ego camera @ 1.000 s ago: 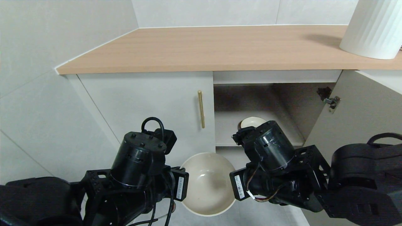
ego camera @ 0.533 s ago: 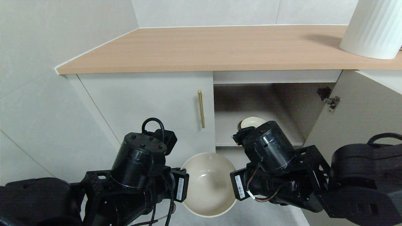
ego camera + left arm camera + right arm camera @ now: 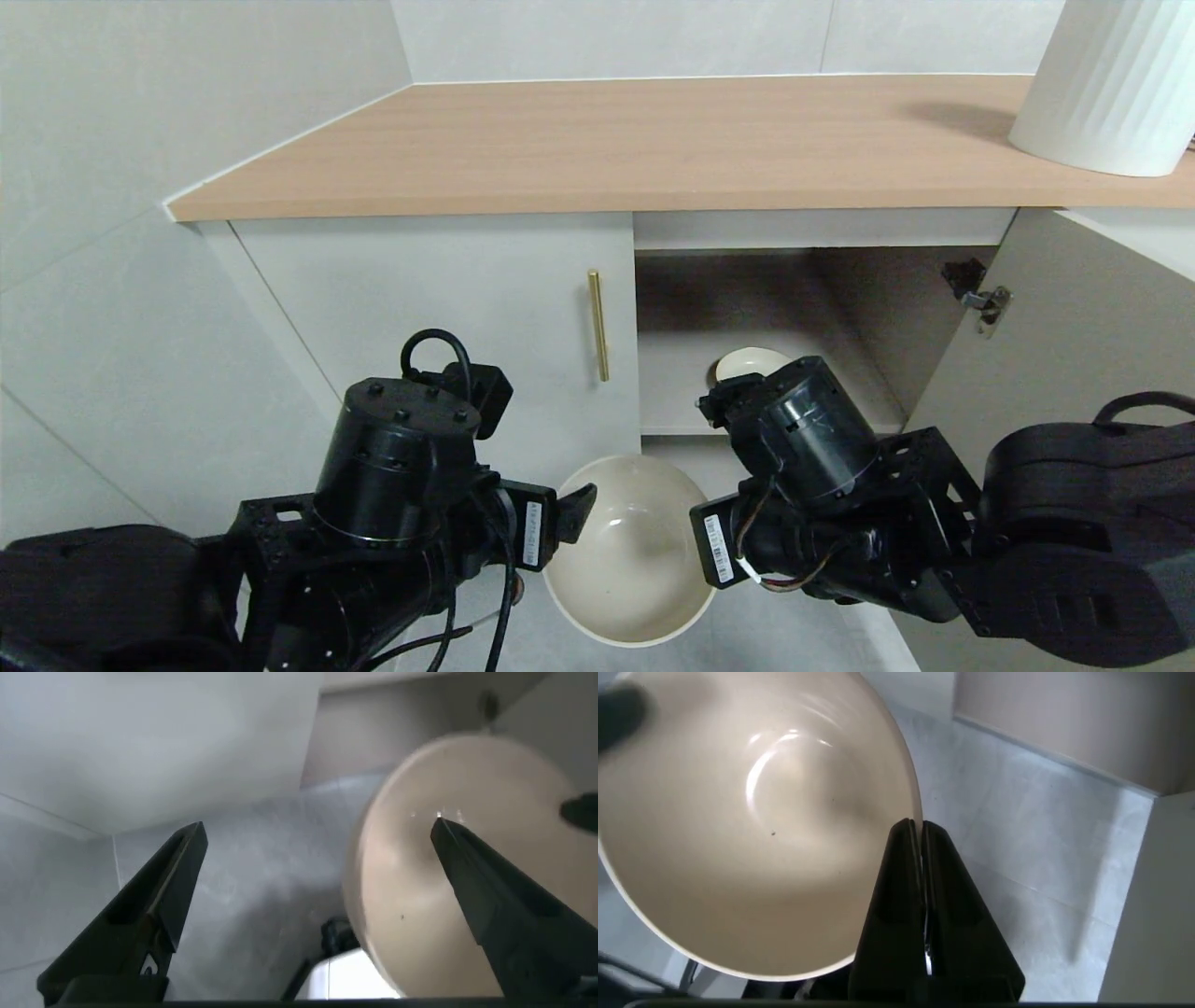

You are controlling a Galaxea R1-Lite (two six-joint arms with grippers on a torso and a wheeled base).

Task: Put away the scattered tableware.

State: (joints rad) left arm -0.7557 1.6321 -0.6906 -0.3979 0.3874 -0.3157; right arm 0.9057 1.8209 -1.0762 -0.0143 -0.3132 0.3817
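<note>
Leftward drew the left gripper (image 3: 318, 831), fingers spread wide beside the bowl (image 3: 624, 560); the right wrist view showed the right gripper (image 3: 919, 835) pinching its rim.

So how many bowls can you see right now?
2. One bowl is clamped at its rim by the right tool, before the cabinet; a second bowl sits on the shelf inside, partly hidden behind that arm.

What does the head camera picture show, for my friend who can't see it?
The right tool pinches the rim of a round cream bowl in front of an open grey cupboard, with the open left tool beside it. A smaller cream bowl sits inside, under a wooden countertop.
</note>
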